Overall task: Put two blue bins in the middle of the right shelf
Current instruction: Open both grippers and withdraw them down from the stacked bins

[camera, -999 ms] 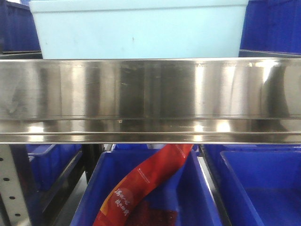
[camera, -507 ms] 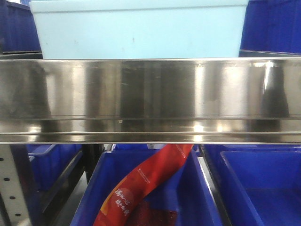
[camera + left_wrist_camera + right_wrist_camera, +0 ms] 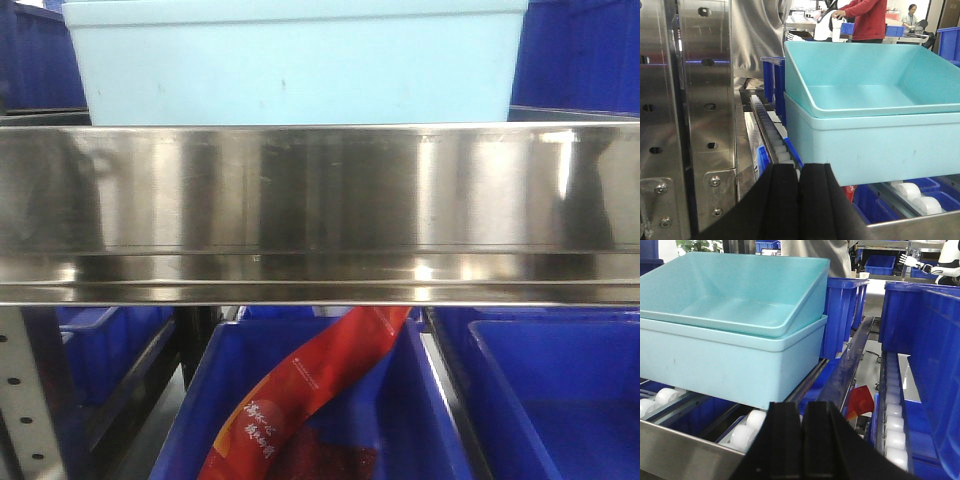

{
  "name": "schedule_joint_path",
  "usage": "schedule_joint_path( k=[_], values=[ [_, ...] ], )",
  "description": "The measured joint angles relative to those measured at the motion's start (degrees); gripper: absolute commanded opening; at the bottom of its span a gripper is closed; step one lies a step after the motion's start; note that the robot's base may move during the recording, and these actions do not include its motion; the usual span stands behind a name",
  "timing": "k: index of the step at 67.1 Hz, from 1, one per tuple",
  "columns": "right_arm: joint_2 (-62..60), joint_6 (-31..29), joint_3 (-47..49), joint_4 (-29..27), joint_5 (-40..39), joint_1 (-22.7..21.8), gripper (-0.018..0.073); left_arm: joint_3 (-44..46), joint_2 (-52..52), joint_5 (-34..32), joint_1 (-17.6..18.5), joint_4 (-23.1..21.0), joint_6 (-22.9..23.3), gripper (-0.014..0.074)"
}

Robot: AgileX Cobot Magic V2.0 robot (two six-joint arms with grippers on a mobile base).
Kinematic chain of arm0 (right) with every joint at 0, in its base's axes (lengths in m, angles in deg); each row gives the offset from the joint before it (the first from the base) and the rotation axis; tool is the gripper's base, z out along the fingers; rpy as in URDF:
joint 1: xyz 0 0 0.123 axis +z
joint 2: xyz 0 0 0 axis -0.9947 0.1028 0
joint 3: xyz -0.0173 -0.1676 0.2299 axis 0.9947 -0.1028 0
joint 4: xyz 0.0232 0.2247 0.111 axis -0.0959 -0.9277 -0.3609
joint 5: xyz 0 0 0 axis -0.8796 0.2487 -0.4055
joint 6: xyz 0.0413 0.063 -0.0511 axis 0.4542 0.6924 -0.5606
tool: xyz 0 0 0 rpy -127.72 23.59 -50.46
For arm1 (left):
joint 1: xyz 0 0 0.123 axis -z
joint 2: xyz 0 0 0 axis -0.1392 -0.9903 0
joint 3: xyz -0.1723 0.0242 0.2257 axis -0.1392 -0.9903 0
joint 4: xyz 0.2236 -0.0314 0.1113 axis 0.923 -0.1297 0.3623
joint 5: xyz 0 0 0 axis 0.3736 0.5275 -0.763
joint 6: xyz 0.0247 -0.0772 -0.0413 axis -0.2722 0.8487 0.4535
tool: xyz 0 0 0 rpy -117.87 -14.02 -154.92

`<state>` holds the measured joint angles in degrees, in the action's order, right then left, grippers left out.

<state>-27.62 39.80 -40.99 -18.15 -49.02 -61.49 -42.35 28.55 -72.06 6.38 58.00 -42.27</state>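
Pale blue bins (image 3: 875, 135), two nested with the upper one tilted, sit on the white rollers (image 3: 747, 427) of the steel right shelf (image 3: 320, 200), just behind its front rail. The left tool (image 3: 799, 200) and right tool (image 3: 802, 440) are both clenched, pads pressed together, empty, just in front of the bins.

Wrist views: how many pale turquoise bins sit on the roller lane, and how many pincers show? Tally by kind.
Pale turquoise bins: 2, the upper bin nested in the lower bin
Pincers: 2, the left pincer and the right pincer, both shut
Total: 4
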Motion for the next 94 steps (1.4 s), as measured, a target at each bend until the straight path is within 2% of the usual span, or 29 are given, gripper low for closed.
schedule_joint_path(
  k=[25, 31, 39, 50, 60, 94],
  values=[
    [0.0, 0.0, 0.0, 0.0, -0.4, 0.0, -0.0162, -1.1, 0.4, -0.6, -0.6, 0.0, 0.0, -0.0111],
    [0.0, 0.0, 0.0, 0.0, -0.6, 0.0, -0.0162, -2.2, 2.3, 1.2, -3.3, 0.0, 0.0, -0.0111],
    [0.0, 0.0, 0.0, 0.0, -0.9, 0.0, -0.0162, -5.4, 7.0, 2.3, -8.6, 0.0, -1.0, -0.0111],
    [0.0, 0.0, 0.0, 0.0, -0.9, 0.0, -0.0162, -12.6, 14.8, 2.5, -14.2, 0.0, -2.2, -0.0111],
    [0.0, 0.0, 0.0, 0.0, -1.0, 0.0, -0.0162, -18.2, 15.7, -0.3, -14.6, -0.1, -2.5, -0.0111],
    [0.0, 0.0, 0.0, 0.0, -1.0, 0.0, -0.0162, -18.5, 15.7, -2.2, -14.6, -0.1, -2.5, -0.0111]
  ],
)
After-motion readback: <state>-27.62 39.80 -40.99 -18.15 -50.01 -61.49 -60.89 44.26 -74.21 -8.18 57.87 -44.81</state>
